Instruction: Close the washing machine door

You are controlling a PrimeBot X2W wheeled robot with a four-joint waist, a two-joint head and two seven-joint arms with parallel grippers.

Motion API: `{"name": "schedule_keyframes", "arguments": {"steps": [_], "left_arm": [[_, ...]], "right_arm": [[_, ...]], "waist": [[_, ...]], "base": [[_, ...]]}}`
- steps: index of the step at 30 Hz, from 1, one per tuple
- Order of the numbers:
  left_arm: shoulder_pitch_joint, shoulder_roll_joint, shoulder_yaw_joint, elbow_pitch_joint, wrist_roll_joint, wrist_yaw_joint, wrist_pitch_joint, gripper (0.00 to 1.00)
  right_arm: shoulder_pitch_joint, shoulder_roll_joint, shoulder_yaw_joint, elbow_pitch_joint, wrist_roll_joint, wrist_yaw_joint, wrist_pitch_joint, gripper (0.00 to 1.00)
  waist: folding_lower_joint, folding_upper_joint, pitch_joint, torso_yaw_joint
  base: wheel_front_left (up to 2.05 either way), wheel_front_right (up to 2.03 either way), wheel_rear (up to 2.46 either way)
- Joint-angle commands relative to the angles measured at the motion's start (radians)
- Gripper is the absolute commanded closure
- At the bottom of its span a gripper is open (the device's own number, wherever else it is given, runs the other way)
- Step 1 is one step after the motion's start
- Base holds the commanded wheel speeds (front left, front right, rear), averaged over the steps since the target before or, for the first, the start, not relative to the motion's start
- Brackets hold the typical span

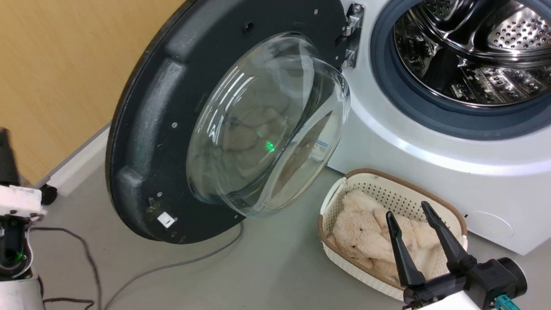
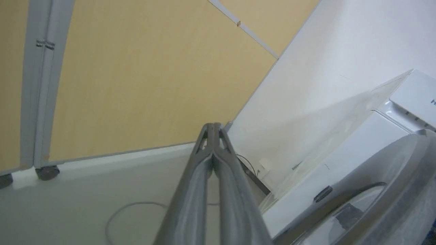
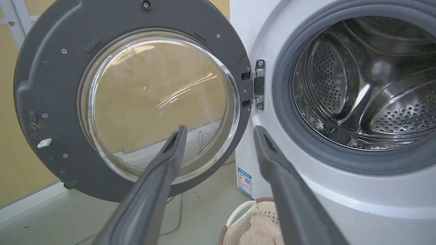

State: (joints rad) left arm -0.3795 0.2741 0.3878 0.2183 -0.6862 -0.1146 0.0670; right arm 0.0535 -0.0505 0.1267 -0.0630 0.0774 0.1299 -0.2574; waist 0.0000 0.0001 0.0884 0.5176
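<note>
The door [image 1: 159, 129] stands wide open beside the washer [image 1: 430, 146], left gripper [image 2: 214, 129] pressed together behind it, right gripper [image 1: 407, 209] spread in front.

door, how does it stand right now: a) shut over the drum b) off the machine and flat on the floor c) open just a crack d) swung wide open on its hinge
d: the door hangs from its hinge, swung out to the side of the machine, leaving the drum fully exposed.
</note>
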Motion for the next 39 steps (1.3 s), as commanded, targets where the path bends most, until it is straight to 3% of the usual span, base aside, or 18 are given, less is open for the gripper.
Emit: {"name": "schedule_keyframes", "arguments": {"steps": [1, 8, 15, 29, 39], "left_arm": [[-0.028, -0.003, 0.009, 0.047, -0.073, -0.005, 0.075, 1.00], [-0.076, -0.043, 0.043, 0.175, -0.380, -0.001, 0.417, 1.00], [-0.030, -0.063, 0.028, 0.116, -0.562, 0.016, 0.701, 1.00], [0.168, -0.128, -0.046, -0.158, -0.714, 0.091, 0.997, 1.00], [0.309, -0.206, -0.170, -0.301, -0.736, 0.094, 1.029, 1.00]], "right_arm": [[0.002, 0.000, -0.001, -0.004, -0.008, 0.001, -0.004, 0.00], [-0.004, 0.000, -0.002, -0.002, -0.010, 0.001, -0.004, 0.00], [-0.003, 0.000, -0.007, -0.001, -0.004, 0.001, -0.004, 0.00], [0.011, 0.000, -0.031, 0.014, 0.021, 0.001, -0.004, 0.00], [0.026, 0.000, -0.049, 0.020, 0.007, 0.001, -0.004, 0.00]], "waist": [[0.0000, -0.0001, 0.004, -0.006], [0.0000, -0.0001, 0.008, -0.019], [0.0000, -0.0001, 0.004, -0.030], [0.0000, -0.0001, -0.049, -0.104], [0.0000, -0.0001, -0.060, -0.251]], "base": [[0.00, 0.00, 0.00], [0.00, 0.00, 0.00], [0.00, 0.00, 0.00], [0.00, 0.00, 0.00], [0.00, 0.00, 0.00]]}}
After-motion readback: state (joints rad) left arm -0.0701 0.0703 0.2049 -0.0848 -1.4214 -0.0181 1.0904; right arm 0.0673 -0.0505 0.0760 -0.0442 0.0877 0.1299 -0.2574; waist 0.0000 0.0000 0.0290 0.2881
